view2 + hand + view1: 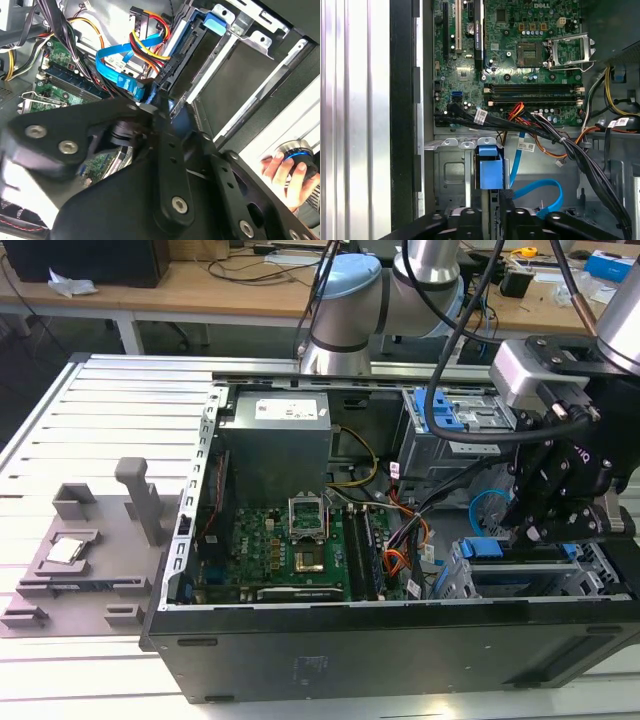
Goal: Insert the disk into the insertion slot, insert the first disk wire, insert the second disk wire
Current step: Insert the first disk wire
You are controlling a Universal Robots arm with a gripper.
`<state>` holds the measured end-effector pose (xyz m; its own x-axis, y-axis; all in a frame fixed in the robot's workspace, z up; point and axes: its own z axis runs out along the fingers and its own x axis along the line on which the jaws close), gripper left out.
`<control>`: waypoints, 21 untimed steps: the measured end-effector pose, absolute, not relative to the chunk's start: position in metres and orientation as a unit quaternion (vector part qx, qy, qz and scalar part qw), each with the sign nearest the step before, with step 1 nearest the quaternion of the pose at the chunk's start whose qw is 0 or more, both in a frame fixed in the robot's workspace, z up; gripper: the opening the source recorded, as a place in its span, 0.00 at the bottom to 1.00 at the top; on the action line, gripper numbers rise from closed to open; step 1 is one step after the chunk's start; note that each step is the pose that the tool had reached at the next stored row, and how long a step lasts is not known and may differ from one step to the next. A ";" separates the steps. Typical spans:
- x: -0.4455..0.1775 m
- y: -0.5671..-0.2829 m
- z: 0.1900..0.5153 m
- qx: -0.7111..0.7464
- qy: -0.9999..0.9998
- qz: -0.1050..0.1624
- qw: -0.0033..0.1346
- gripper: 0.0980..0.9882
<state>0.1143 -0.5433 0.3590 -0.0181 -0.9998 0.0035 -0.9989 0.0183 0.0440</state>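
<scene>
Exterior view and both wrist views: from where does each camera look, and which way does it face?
Exterior view: outside and above the open computer case, looking down into it; the arm and, at the exterior view's right, the gripper show.
First wrist view: on the arm, facing down onto the motherboard; the gripper shows.
Second wrist view: on the arm, slanting past the gripper toward the disk; a person's hand shows.
Shared: both wrist views show the blue cable.

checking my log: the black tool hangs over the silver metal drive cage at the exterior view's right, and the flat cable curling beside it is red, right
Not red: the flat cable curling beside the silver metal drive cage is bright blue, as the first wrist view shows. The black tool does hang over that cage at the exterior view's right.
</scene>
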 end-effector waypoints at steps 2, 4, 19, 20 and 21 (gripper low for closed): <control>0.114 -0.543 0.359 0.700 -0.713 -0.014 0.017 0.30; 0.117 -0.543 0.359 0.700 -0.713 -0.015 0.017 0.30; 0.121 -0.543 0.375 0.700 -0.713 -0.014 0.017 0.30; 0.121 -0.543 0.375 0.700 -0.713 -0.015 0.017 0.30; 0.121 -0.543 0.375 0.700 -0.713 -0.014 0.017 0.30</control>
